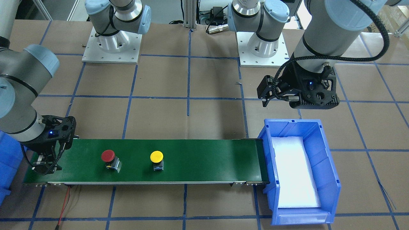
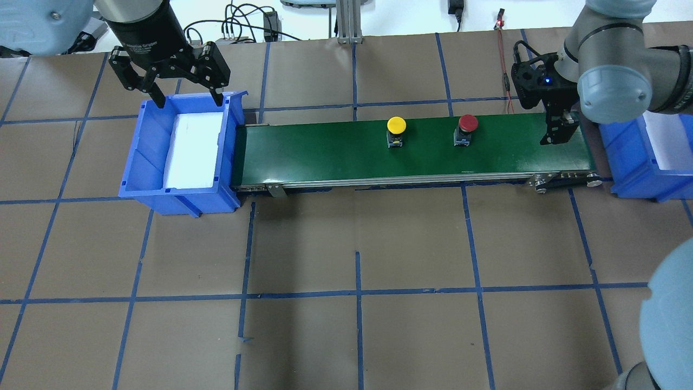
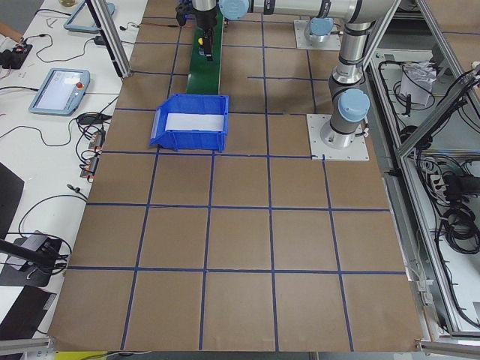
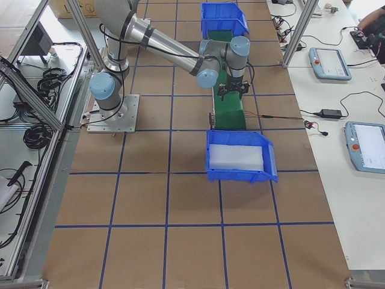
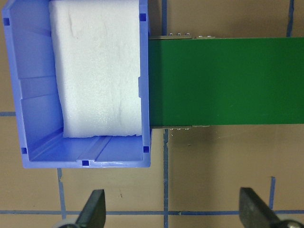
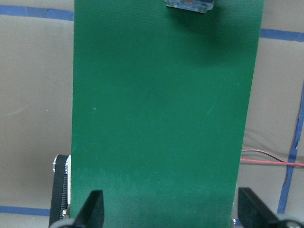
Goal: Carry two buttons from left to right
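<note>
The red button [image 1: 108, 156] and the yellow button [image 1: 156, 156] stand upright on the green conveyor belt [image 1: 204, 156], red nearer the right arm's end. In the overhead view the yellow button [image 2: 396, 125] is at mid-belt and the red button [image 2: 468, 123] is to its right. My right gripper [image 2: 557, 135] hangs open and empty over the belt's right end, apart from the red button, whose base edge [image 6: 189, 4] shows at the top of the right wrist view. My left gripper [image 2: 188, 100] is open and empty above the far rim of the blue bin [image 2: 142, 162].
The blue bin holds a white foam pad [image 5: 97, 71] and stands against the belt's left end [image 5: 156, 71]. A second blue bin [image 2: 628, 168] stands beyond the belt's right end. A red wire [image 1: 65, 204] lies by the belt. The table is brown paper with a blue tape grid.
</note>
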Action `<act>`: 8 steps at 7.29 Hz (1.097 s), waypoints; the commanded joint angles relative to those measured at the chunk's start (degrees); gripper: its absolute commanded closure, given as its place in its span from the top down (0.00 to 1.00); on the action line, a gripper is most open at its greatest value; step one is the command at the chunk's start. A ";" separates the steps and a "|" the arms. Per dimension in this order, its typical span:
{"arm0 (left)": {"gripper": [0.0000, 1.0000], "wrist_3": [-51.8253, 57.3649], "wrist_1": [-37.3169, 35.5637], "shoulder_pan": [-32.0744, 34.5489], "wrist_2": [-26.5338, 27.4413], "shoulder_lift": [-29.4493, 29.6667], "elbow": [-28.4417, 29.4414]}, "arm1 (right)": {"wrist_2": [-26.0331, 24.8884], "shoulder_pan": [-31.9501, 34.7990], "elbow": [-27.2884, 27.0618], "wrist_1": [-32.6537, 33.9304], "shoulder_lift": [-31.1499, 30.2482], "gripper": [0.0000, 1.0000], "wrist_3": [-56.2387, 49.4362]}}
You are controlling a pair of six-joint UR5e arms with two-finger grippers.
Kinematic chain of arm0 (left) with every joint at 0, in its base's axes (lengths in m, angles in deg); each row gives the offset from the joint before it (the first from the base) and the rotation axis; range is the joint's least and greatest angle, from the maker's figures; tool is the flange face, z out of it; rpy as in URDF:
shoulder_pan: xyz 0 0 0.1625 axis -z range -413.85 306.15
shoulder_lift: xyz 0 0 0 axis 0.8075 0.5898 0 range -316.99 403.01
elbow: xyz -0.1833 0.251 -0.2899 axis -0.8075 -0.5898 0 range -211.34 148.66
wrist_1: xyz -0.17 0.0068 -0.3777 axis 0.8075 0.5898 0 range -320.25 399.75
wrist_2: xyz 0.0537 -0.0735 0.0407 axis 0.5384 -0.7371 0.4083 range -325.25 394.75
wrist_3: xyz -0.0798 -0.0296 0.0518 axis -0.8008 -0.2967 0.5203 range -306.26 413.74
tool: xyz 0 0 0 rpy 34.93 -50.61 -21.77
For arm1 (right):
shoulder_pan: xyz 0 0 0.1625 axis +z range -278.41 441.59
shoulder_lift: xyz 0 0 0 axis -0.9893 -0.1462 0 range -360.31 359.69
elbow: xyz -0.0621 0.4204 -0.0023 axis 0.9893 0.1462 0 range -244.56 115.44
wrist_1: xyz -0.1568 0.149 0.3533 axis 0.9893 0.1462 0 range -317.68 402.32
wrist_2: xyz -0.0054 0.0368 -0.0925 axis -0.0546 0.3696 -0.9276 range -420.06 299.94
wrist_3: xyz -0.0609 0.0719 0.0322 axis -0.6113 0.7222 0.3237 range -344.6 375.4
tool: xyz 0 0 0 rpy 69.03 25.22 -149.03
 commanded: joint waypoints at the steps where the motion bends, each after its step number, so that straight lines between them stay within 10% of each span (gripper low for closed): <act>1: 1.00 0.00 0.00 0.00 0.00 0.00 0.00 | -0.14 0.00 0.06 -0.04 0.30 1.00 -0.15; 8: 1.00 0.00 0.00 0.00 0.00 0.09 0.00 | 0.82 -0.35 -0.73 -0.13 -0.23 1.00 2.57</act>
